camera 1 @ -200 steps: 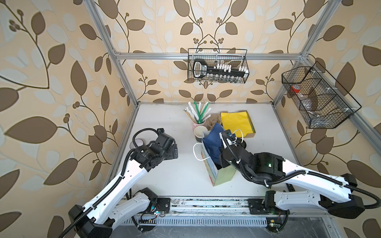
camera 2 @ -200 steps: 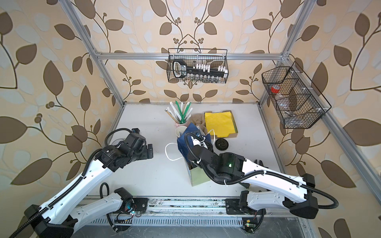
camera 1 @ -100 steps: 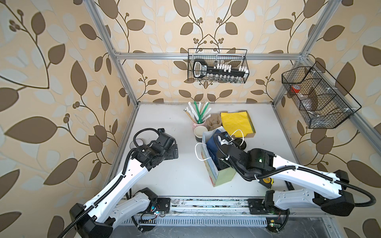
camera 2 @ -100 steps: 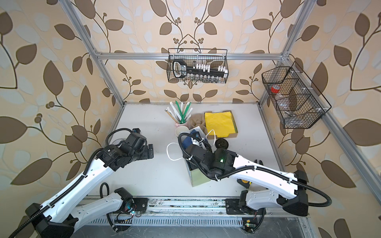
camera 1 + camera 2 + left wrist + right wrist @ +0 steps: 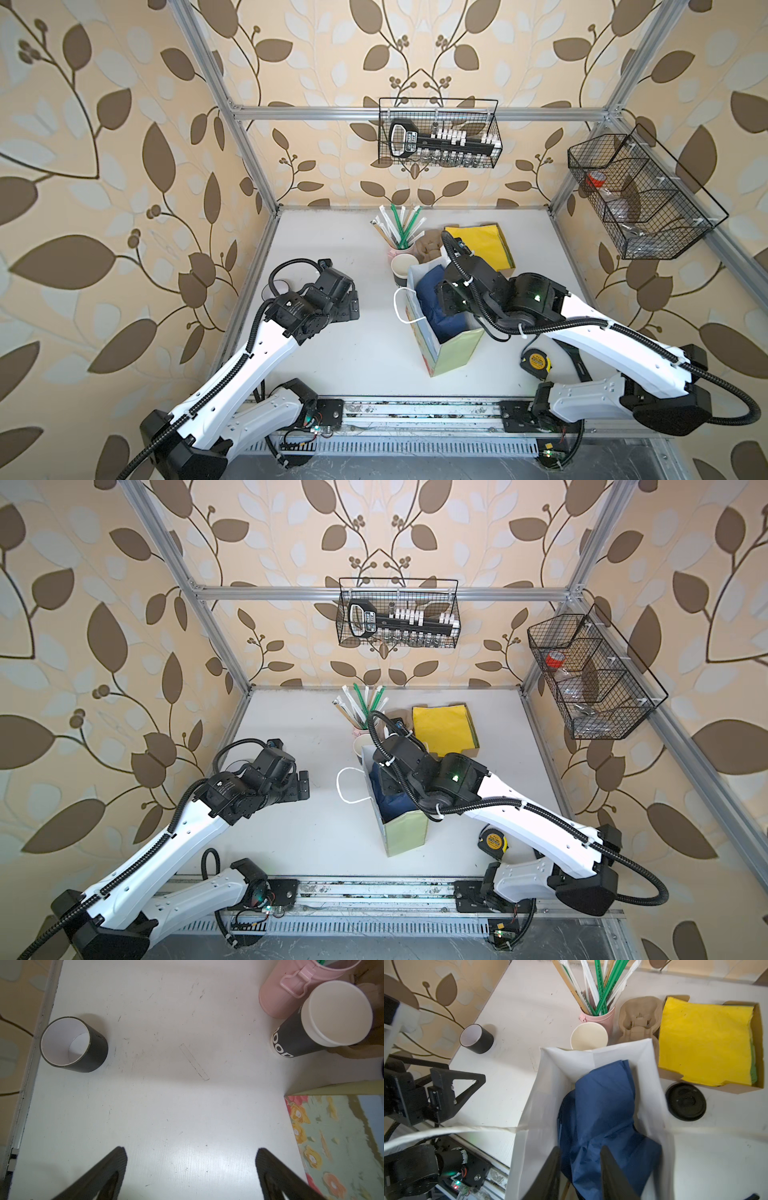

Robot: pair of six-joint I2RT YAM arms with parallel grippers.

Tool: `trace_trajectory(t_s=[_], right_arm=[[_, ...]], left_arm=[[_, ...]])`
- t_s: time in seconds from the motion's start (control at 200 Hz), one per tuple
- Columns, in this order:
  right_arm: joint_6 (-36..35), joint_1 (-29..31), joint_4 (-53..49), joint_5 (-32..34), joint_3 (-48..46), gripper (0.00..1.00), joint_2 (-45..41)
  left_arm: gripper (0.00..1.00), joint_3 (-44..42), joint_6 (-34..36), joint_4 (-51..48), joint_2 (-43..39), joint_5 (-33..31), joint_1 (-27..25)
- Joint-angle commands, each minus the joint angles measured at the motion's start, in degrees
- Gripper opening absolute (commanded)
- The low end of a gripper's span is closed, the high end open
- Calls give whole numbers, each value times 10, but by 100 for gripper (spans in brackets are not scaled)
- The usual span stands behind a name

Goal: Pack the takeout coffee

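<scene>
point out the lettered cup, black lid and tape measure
lettered cup (image 5: 295,1041) left wrist view, black side wall
black lid (image 5: 685,1103) right wrist view, top centre
tape measure (image 5: 536,363) in a top view, yellow face

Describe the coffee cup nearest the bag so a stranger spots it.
Find the flowered paper bag in the middle. Just behind it stands a pink cup of straws, and beside that the black paper cup. White lettering marks its side; the other black cup stands alone, far left.

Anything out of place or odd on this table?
A yellow tape measure lies on the table beside the right arm, unrelated to the coffee supplies. The blue paper in the bag is crumpled, not folded. Nothing looks spilled.
</scene>
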Motion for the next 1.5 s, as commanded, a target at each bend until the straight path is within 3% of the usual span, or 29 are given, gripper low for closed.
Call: trace_trajectory(t_s=[0.0,0.065,0.165,0.47,0.59,0.66,0.73,0.95,1.0,1.215,1.32,1.494], right_arm=[[-21,-14,1,-10,8,29,21],[-21,-34,12,-16,-9,24,26],[-55,-30,47,12,-6,26,7],[-116,-19,63,79,17,50,-85],[-133,-31,89,100,-10,68,-155],[-136,-54,99,105,-29,82,-194],[-145,-81,108,87,-49,87,-226],[-166,-148,110,77,-83,92,-264],[-168,-167,120,82,-98,99,-275],[-168,-297,186,77,-185,100,-321],[-160,-366,244,33,-257,100,-341],[-137,-431,296,15,-326,100,-334]], left_arm=[[99,9,8,-3,-1,-4,6],[99,8,8,-2,-2,-4,5],[99,7,10,2,-5,2,5],[99,3,8,5,-15,-7,5],[99,-2,8,12,-20,-8,5],[99,-4,10,15,-23,-8,5],[99,-6,8,17,-27,-17,5],[99,-24,-3,35,-49,-20,5],[99,-29,-5,41,-53,-22,5],[99,-47,-23,66,-75,-34,6],[99,-52,-31,75,-101,-36,6],[99,-84,-42,126,-147,-62,5]])
